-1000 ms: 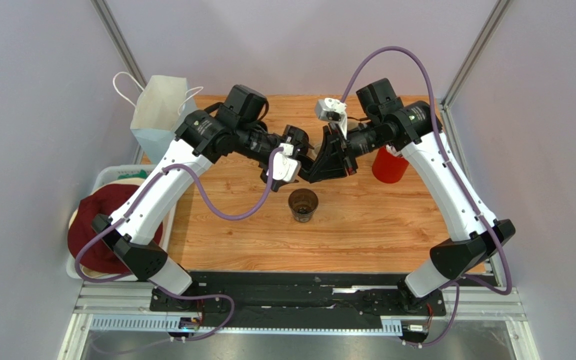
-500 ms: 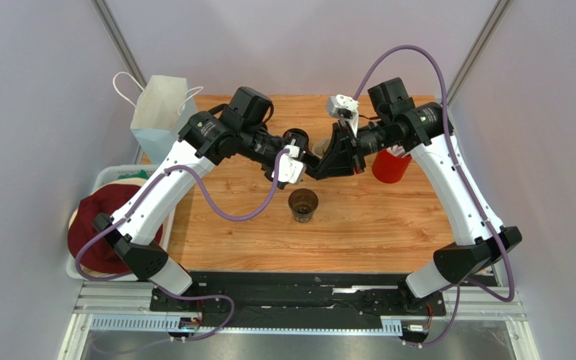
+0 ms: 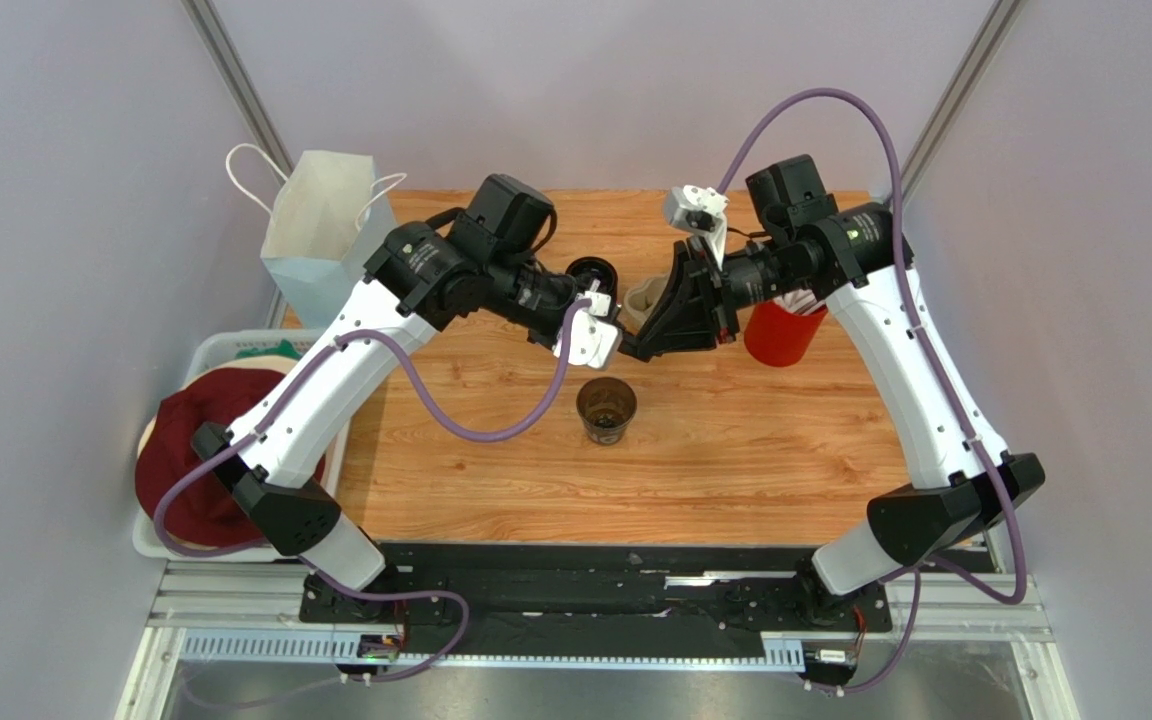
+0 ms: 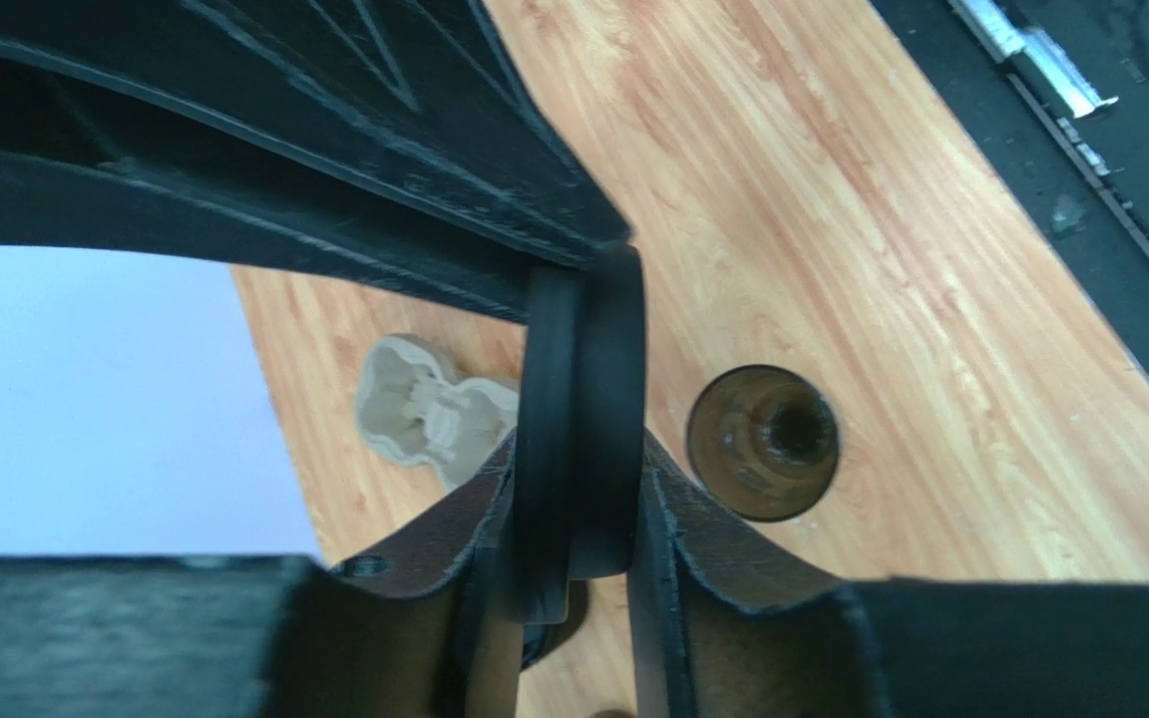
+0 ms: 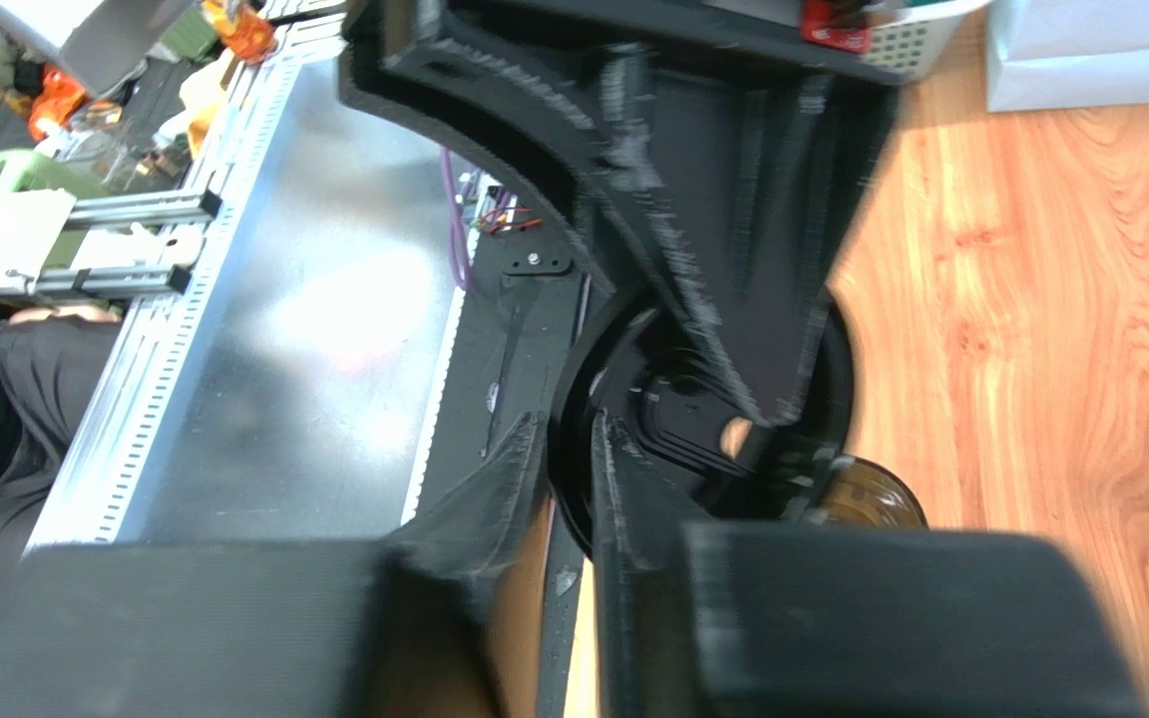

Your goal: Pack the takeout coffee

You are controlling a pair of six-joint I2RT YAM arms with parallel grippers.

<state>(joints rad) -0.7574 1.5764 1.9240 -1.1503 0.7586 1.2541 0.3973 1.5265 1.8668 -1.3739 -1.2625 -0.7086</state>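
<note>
Lid (image 4: 581,374): black, round, seen edge-on, upright, pinched btw left fingers (image 4: 686,524).
Right fingers (image 4: 386,150): black, across top of frame, tips on lid's upper edge.
Cup (image 4: 764,443): open, brown inside, on worktop (image 4: 865,269), just R of lid.
Beige piece (image 4: 423,412): flat on worktop, L of lid.
Black rail (image 4: 1120,165): top-R corner.

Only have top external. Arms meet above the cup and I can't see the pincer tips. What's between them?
Observer: A black lid, clamped in the left pincer, per the left wrist camera.
Operator: Right one on it too?
Observer: Yes, but the right wrist camera shows the right pincer letting go of the same lid's rim.
Operator: Lid flat?
Observer: No, it stands on edge; the open cup sits below, off to one side in the left wrist view.
</note>
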